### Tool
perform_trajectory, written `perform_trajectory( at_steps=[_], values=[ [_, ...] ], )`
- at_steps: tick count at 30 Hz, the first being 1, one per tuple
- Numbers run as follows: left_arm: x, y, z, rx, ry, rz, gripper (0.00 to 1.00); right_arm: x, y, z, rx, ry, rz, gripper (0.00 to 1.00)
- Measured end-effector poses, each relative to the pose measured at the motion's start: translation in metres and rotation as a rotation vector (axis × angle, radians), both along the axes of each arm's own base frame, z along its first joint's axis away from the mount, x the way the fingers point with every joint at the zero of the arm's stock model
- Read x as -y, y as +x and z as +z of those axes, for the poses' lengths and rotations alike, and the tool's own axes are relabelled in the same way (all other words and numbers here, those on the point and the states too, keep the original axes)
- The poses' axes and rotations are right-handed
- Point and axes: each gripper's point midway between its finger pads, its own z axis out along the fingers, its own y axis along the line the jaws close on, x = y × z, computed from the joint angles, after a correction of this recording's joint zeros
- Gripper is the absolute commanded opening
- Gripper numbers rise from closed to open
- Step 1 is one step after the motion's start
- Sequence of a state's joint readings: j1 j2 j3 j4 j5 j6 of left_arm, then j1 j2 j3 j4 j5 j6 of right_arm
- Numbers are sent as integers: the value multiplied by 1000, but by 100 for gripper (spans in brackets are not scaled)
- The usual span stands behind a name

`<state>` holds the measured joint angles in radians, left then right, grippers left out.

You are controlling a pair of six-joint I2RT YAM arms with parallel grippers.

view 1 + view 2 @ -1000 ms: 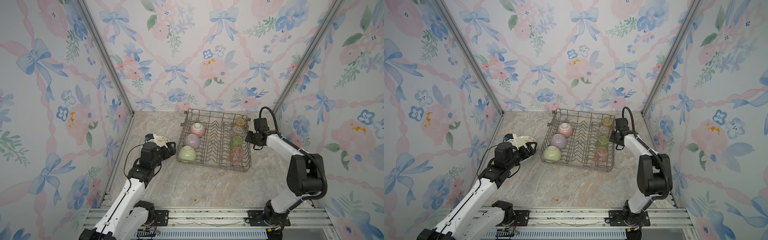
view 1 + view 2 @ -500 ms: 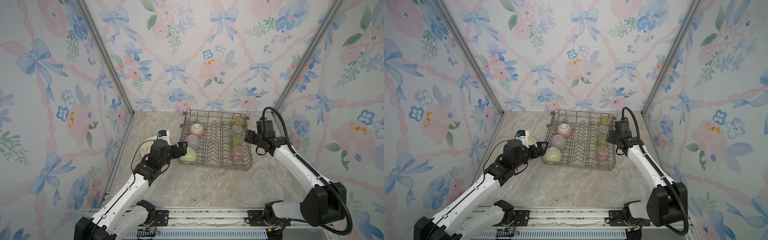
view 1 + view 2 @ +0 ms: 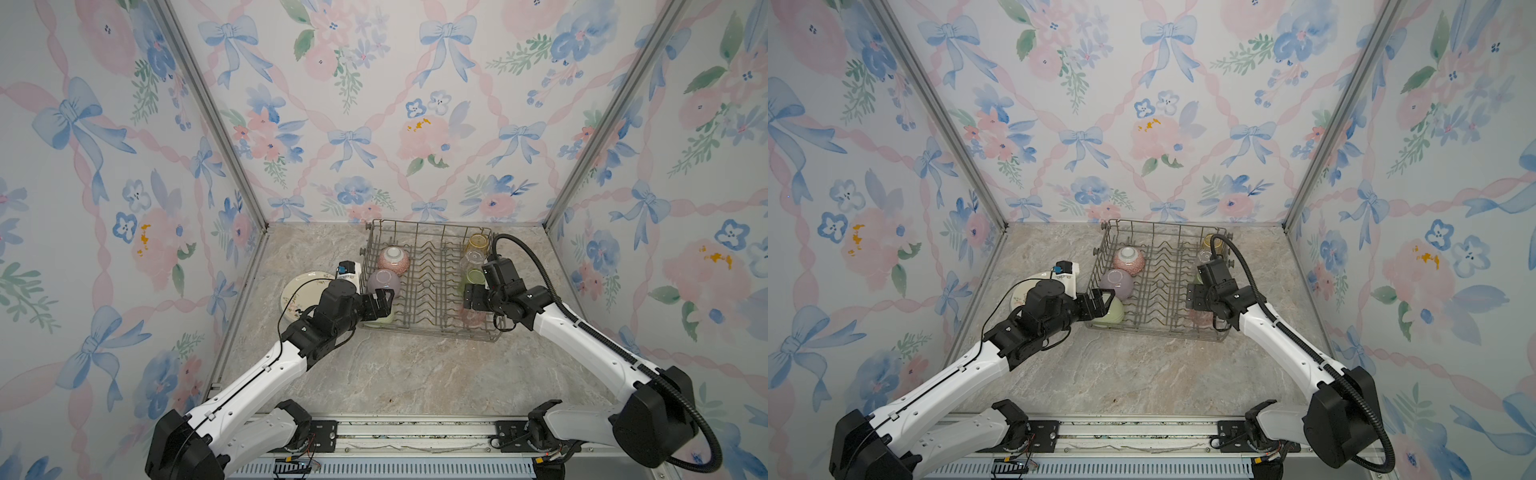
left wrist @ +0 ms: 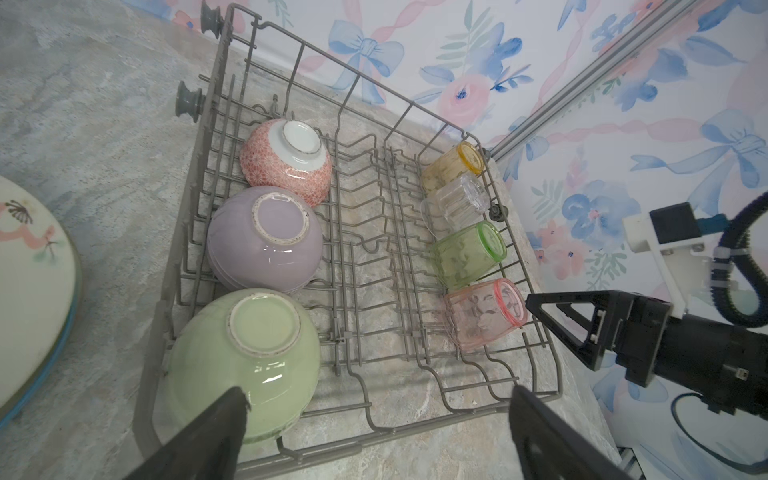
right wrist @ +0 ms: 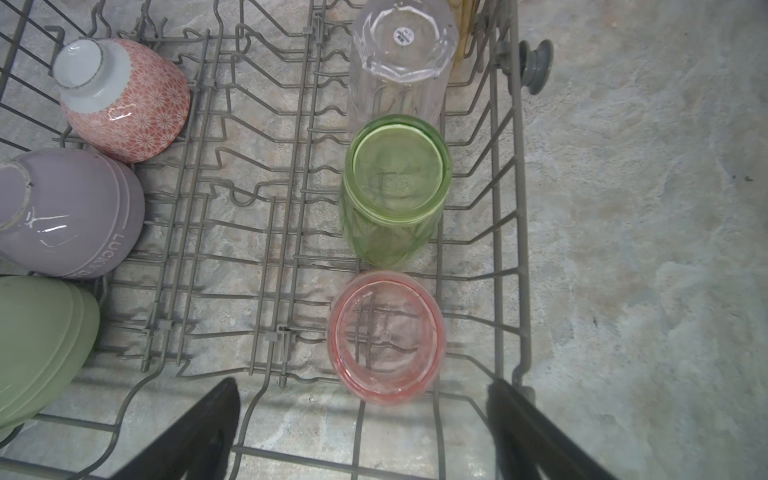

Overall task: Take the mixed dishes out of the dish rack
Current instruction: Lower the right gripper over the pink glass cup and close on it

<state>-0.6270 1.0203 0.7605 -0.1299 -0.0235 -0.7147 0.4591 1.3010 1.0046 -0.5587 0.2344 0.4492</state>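
Well to the left of the dish rack (image 4: 187, 195), on the marble table (image 3: 395, 374), lies a stack of plates (image 3: 305, 286). The cream floral one is on top with a mint-blue rim showing under it; how many are stacked cannot be counted. That part of the unloading looks done, since the tines down the middle of the rack hold no plates. At the rack's near left corner the left gripper (image 3: 384, 302) hangs with its jaws spread wide and nothing between them, one finger just over the green bowl (image 4: 245, 357). That bowl sits upside down in the rack's left column, with the lilac bowl (image 4: 266, 237) behind it and the pink bowl (image 4: 286, 158) farthest back, so all three bowls are yet to come out. Along the rack's right side, four tumblers stand inverted in a row. The amber tumbler (image 4: 453, 164) is at the far corner, followed by the clear tumbler (image 4: 457, 199), the green tumbler (image 4: 469, 253) and the pink tumbler (image 4: 486, 316) nearest the front. The right gripper (image 5: 363, 388) hovers over the rack's near right corner. Its jaws are parted wide and empty, lined up on the pink tumbler without touching it. By this count, seven pieces remain in the rack. The green bowl and the pink tumbler appear to be the next picks.
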Motion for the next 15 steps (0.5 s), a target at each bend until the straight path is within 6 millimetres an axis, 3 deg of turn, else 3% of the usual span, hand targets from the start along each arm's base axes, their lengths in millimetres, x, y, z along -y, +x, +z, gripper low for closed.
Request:
perform_trajectory(
  at_steps=[7,15],
  values=[
    [10,-13,3,9,-20,-35,98,4,3,-33,-88,-68,-18,95],
    [1,-24,-18,-23,-11,-28,98,2,4,-68,-182,-109,-17,87]
  ],
)
